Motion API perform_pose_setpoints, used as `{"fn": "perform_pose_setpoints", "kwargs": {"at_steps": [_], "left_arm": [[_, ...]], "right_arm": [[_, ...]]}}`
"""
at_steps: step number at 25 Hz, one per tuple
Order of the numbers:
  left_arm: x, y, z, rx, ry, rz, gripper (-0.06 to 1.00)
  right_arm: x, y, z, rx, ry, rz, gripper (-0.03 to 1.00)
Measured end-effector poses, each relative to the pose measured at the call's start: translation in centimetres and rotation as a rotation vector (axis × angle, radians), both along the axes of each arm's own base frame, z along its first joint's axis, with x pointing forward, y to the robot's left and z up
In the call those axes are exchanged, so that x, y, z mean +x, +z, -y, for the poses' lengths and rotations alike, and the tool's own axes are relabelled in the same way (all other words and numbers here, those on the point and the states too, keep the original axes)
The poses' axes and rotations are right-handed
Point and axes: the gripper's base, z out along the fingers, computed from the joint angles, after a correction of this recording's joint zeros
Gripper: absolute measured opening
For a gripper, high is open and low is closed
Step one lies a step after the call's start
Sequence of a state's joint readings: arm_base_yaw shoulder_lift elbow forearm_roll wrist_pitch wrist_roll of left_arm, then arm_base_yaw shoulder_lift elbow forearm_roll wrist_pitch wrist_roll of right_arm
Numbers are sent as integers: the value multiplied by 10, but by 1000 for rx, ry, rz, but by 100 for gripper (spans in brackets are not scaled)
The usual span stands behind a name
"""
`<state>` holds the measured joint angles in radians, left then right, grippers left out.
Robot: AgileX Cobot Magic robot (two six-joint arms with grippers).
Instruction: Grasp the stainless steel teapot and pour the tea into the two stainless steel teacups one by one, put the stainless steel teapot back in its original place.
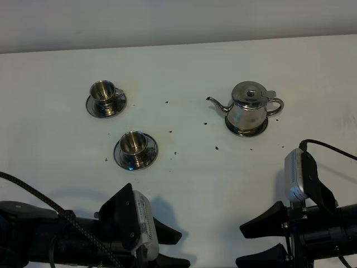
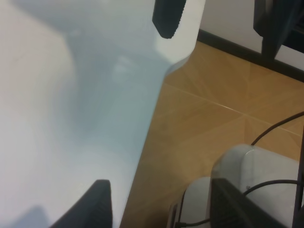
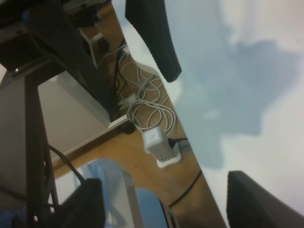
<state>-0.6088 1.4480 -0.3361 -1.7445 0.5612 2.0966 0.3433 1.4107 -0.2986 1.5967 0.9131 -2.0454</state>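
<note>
The stainless steel teapot (image 1: 249, 107) stands at the right rear of the white table on its round steel disc, the original place (image 1: 246, 132), with its spout pointing left. The two stainless steel teacups sit on saucers at the left: one further back (image 1: 103, 94), one nearer (image 1: 134, 144). My left gripper (image 1: 174, 247) is open at the front edge, well short of the cups. My right gripper (image 1: 249, 243) is open at the front right, short of the teapot. The wrist views show the left gripper (image 2: 133, 111) and right gripper (image 3: 203, 127) with jaws wide over the table edge, holding nothing.
Small dark specks (image 1: 216, 148) are scattered on the table between cups and teapot. The right wrist view shows the wooden floor below the table edge with a white power strip (image 3: 159, 147) and coiled cables (image 3: 142, 95).
</note>
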Motion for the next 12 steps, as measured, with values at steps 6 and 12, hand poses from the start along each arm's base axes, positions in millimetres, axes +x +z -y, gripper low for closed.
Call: {"fn": "perform_pose_setpoints", "kwargs": {"at_steps": [6, 12], "left_arm": [[4, 2, 1, -5, 32, 4, 49], [28, 23, 6, -9, 202, 17, 49]], "right_arm": [[0, 1, 0, 2, -2, 2, 53], [12, 15, 1, -25, -108, -3, 53]]}}
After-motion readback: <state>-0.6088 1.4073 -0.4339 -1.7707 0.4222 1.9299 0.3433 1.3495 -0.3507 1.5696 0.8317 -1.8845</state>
